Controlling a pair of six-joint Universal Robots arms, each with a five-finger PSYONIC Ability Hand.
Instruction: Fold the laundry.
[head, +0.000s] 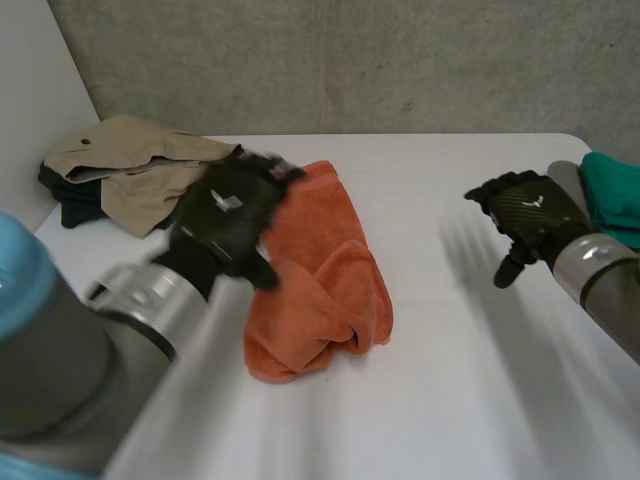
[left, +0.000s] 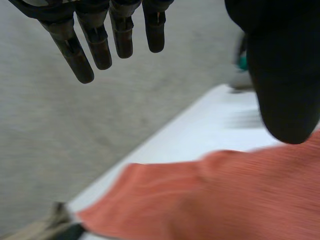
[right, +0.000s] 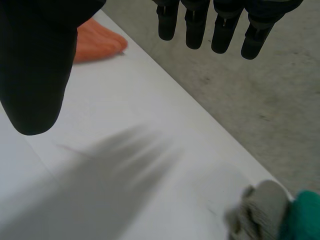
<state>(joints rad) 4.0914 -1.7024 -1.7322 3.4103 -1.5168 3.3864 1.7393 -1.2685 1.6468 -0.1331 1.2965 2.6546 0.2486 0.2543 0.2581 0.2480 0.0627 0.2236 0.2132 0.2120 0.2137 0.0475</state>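
Left robot hand (head: 232, 215) over orange towel (head: 330, 290); beige garment (head: 130, 165) nearby.

No legible text, label, brand, number or sign on anything here.

Rumpled orange towel (head: 325, 280) mid-table, loosely folded.
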